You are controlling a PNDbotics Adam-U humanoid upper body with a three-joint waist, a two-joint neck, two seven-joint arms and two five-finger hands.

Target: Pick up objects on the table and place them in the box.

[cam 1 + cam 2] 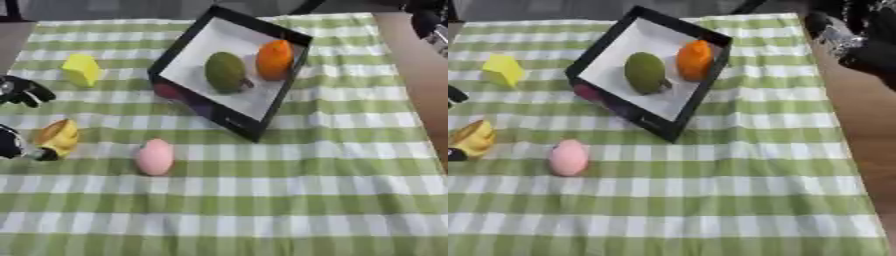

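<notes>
At the table's left edge, the left hand (pixel 26 117) is open beside a yellow-orange object (pixel 59 137).

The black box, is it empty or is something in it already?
Not empty: the box holds a green fruit and an orange one on its white floor.

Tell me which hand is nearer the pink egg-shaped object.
Left. The left hand sits at the table's left edge, beside the yellow fruit, up and left of the pink egg-shaped object. The right hand is far off at the upper right corner.
</notes>
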